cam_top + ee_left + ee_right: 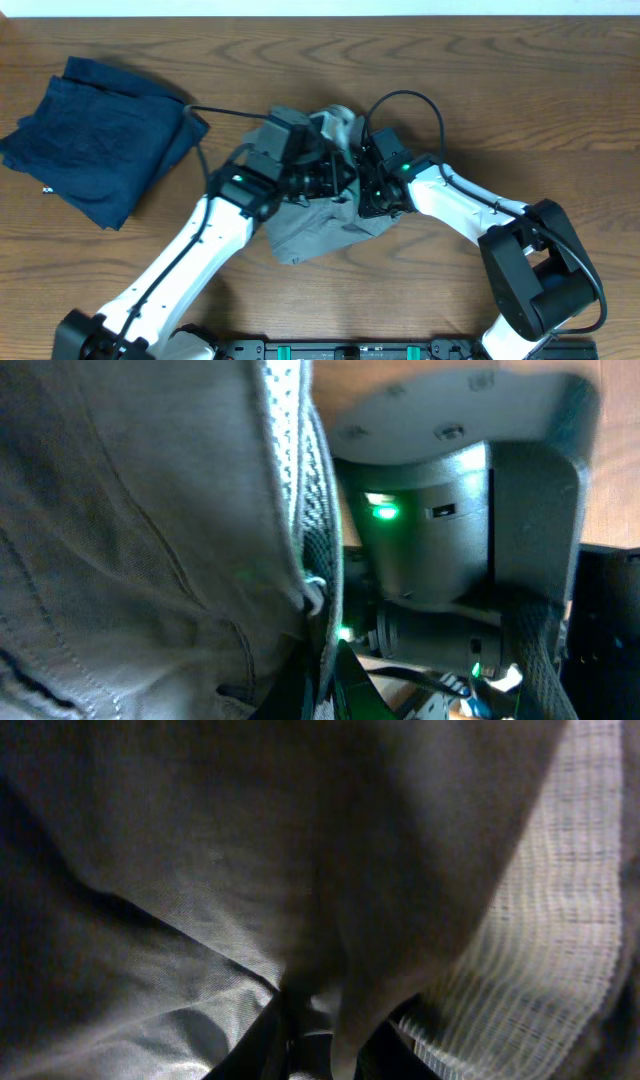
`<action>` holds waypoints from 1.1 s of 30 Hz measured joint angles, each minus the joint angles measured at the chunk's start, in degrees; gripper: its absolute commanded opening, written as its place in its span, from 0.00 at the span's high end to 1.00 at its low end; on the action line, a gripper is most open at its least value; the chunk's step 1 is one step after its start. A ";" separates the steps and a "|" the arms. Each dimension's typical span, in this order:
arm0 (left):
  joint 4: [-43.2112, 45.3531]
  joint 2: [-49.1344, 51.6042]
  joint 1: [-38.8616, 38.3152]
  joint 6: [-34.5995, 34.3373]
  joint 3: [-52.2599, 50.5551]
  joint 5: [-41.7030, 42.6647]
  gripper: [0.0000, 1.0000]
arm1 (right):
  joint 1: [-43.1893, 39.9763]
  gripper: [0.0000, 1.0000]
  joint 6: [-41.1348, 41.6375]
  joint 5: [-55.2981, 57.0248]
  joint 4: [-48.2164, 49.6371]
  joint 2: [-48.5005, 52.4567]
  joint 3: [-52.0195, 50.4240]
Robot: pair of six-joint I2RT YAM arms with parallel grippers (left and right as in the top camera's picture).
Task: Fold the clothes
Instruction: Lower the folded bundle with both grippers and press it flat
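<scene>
Shorts of grey woven cotton (318,230) lie bunched at the middle of the brown wooden table (520,90), far part raised between both arms. Left gripper pinches a fold; right gripper is buried in cloth, part open. Judged mid-fold: next, carry the raised part over flat, then release.

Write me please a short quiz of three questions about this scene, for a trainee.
1. True or false: the grey garment lies flat and neatly folded.
2. Choose one: where is the navy garment in the overhead view?
A) left of the grey garment, apart from it
B) on top of the grey garment
C) hanging over the table edge
3. Short answer: what fills most of the right wrist view?

Key:
1. False; it is bunched up between the two arms.
2. A
3. Grey fabric
</scene>
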 measured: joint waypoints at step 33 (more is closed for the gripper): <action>12.98 19.12 15.15 12.09 1.18 -21.38 0.35 | -4.37 0.48 -5.64 -10.49 -12.11 -18.80 6.32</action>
